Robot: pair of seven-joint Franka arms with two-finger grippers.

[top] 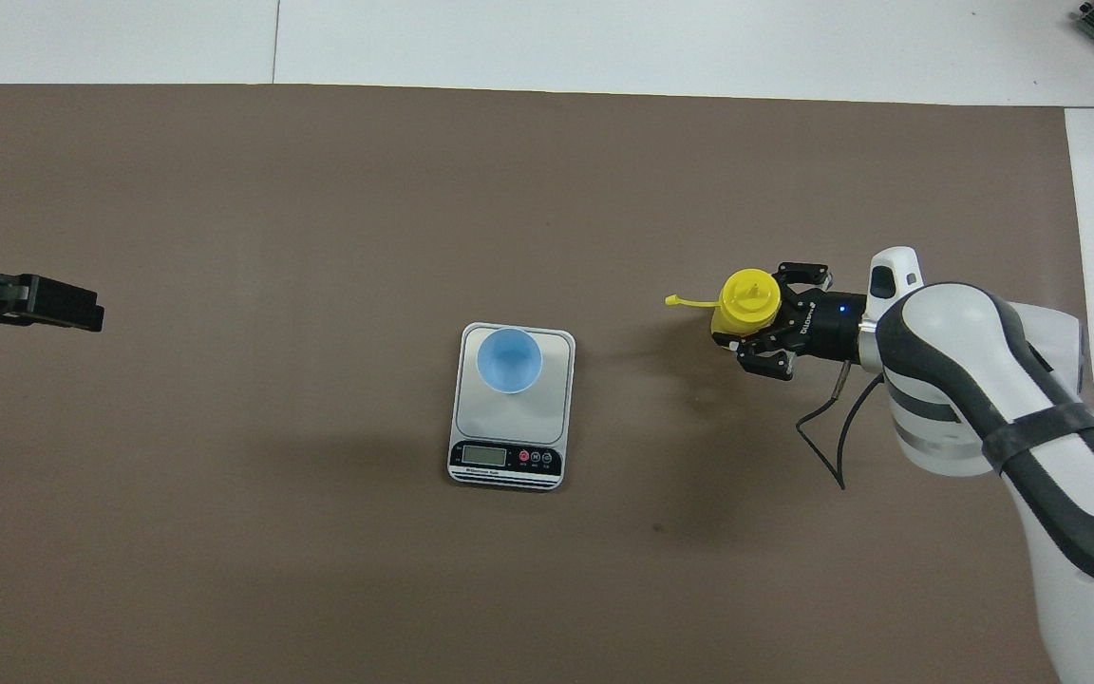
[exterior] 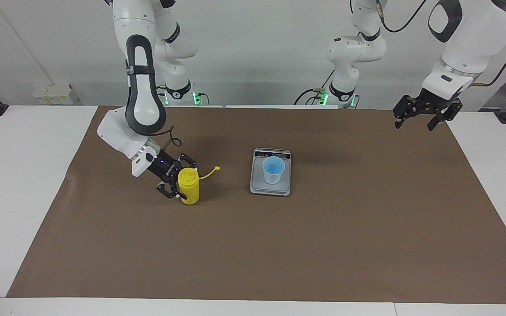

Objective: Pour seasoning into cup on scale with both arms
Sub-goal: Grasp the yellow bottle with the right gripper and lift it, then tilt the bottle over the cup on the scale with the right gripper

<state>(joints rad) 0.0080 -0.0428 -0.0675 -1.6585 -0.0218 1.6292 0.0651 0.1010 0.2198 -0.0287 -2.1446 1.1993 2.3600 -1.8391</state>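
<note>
1 bottle (exterior: pixel 189 186) w/ right tool (exterior: pixel 177 182), 1 cup (exterior: pixel 273 170), 1 scale (exterior: pixel 259 187)

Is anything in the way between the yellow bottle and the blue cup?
No. Only bare brown mat lies between the yellow bottle, with the right tool around it, and the blue cup on the scale.

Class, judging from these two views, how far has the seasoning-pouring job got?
Done: the cup stands on the scale. In hand: the right gripper is around the upright yellow bottle, fingers open. The left gripper waits, raised. Left: gripping, carrying, pouring.
</note>
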